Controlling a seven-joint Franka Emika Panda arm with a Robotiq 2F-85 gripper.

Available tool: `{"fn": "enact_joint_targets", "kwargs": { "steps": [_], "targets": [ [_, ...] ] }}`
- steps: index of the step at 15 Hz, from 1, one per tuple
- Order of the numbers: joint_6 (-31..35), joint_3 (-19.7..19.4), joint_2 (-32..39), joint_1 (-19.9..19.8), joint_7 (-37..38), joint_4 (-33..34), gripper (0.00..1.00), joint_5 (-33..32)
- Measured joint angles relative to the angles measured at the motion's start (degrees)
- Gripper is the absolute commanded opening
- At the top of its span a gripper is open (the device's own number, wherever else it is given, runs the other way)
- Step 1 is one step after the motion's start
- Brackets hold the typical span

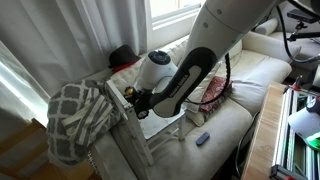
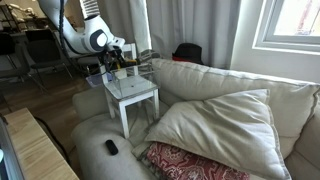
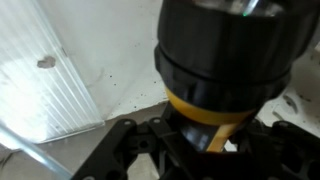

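**Black flashlight at the gripper, low over a white chair**

Closest to the lens in the wrist view: a black flashlight (image 3: pixel 225 60) with a yellow band, filling the upper middle of the frame. Right below it, the gripper (image 3: pixel 213 148), dark links spread to either side of the flashlight's yellow end. Fingertips hidden behind the flashlight; clamped on it or merely standing around it, cannot tell. Under both, a white chair (image 3: pixel 110 50), on its seat a clear plastic box with a small brown spot (image 3: pixel 45 62) off to one side, with ribbed white boards (image 3: pixel 40 105) next to it.

In both exterior views, gripper hanging just above the chair seat, white arm (image 1: pixel 215 35) bent down from above. A speck of yellow at the jaws there too, the flashlight otherwise too small to make out.

Draped over the end of the couch, beside the chair, in an exterior view: a grey-and-white patterned cloth (image 1: pixel 78 118), apart from the gripper. Around the chair, a cream couch (image 2: pixel 230 85); chair on its seat or hard against it, cannot tell which. On the couch:

- a big cream cushion (image 2: pixel 215 125) leaning on the backrest
- a red patterned pillow (image 2: pixel 185 162) tucked under the cushion's lower edge
- a small dark remote (image 2: pixel 111 147) flat on the seat, near the chair legs

Behind the couch, pale curtains (image 1: pixel 60 40), a window (image 2: pixel 290 25) and a black-and-red bundle (image 2: pixel 187 52) just past the backrest.
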Motion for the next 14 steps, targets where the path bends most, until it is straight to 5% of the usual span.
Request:
{"fn": "enact_joint_targets", "kwargs": {
  "steps": [14],
  "targets": [
    [-0.89,-2.40,-20.22,1.83,-2.56,-16.64,0.21,-0.16]
  ]
}}
